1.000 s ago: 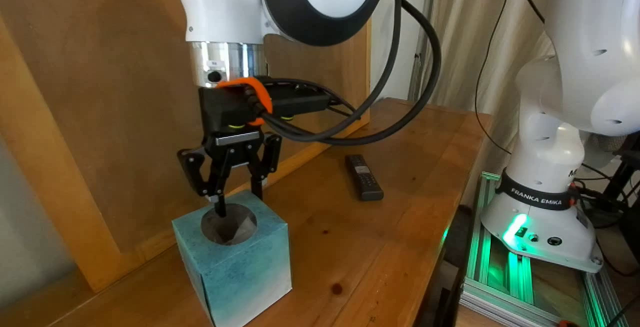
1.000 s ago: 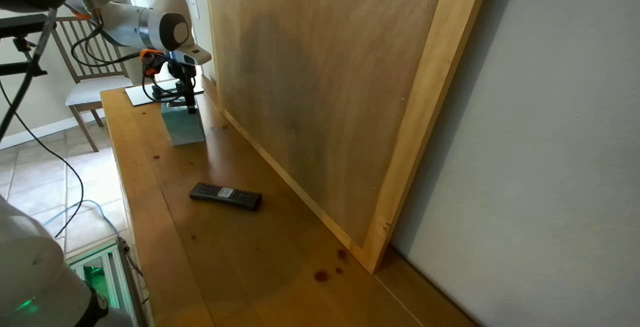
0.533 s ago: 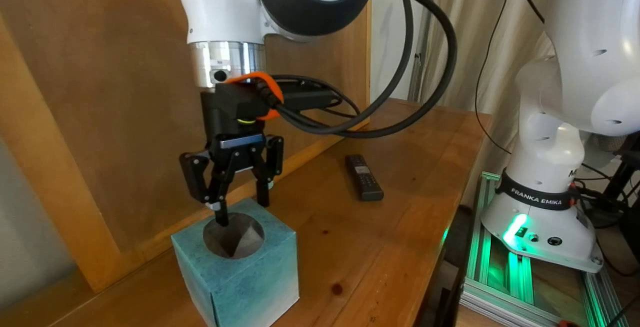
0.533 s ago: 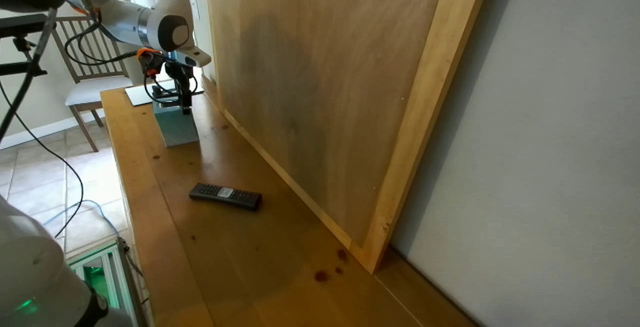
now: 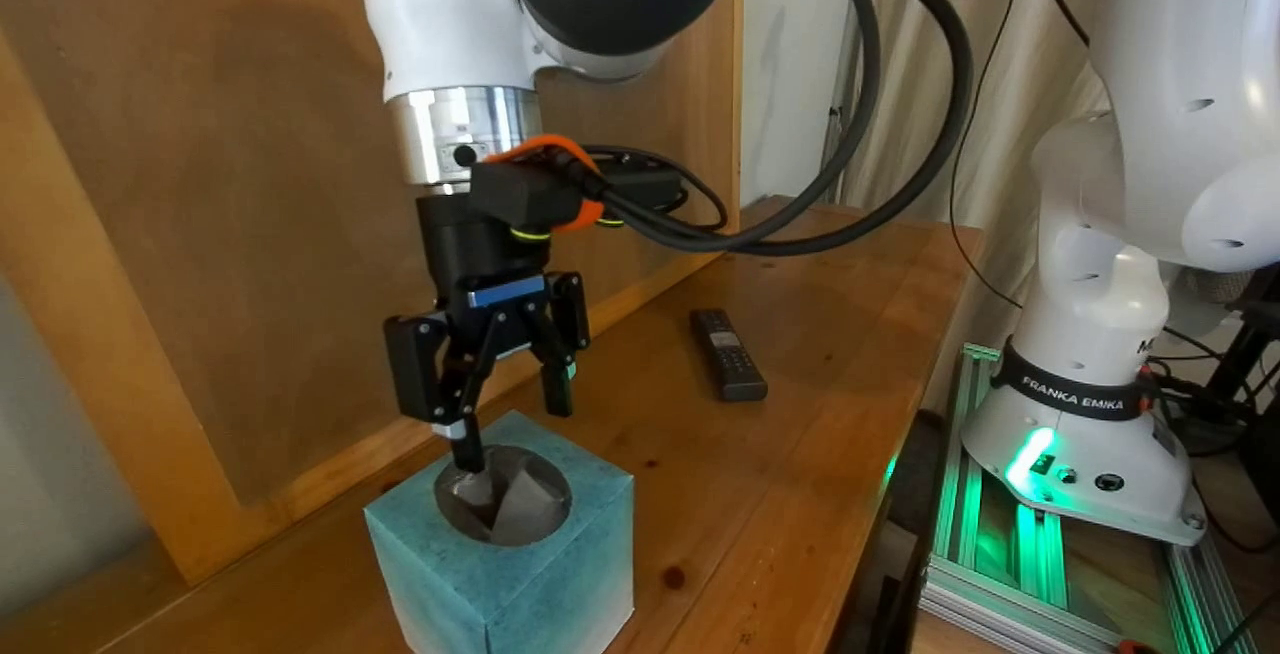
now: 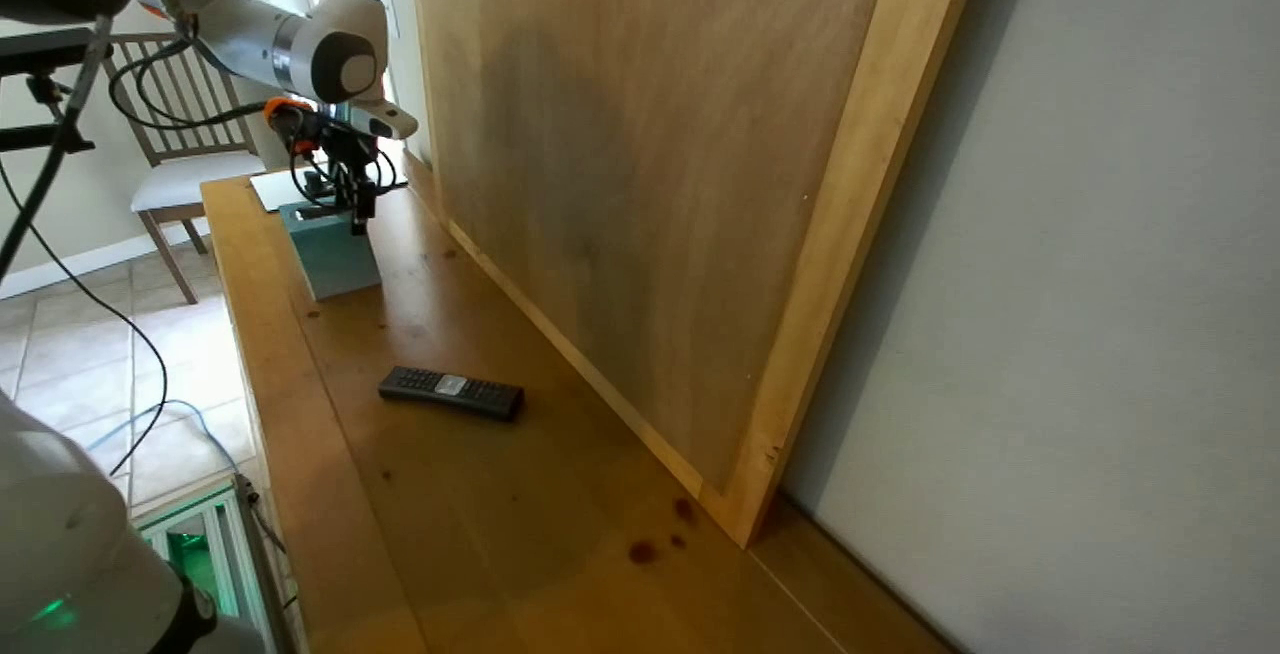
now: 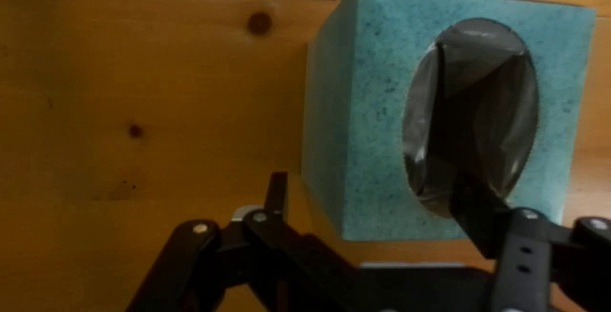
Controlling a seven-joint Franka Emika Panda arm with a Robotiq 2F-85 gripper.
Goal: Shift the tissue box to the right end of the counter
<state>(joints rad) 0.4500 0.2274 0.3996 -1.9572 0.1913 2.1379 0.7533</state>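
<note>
Wrist view — hand [image 7: 370, 190] spread, cut off below, one fingertip [image 7: 477, 221] inside or above the tissue box [image 7: 379, 126] — unclear which.

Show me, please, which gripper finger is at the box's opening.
The finger on the wrist view's right: its tip shows at the opening; the other finger stands outside the box.
</note>
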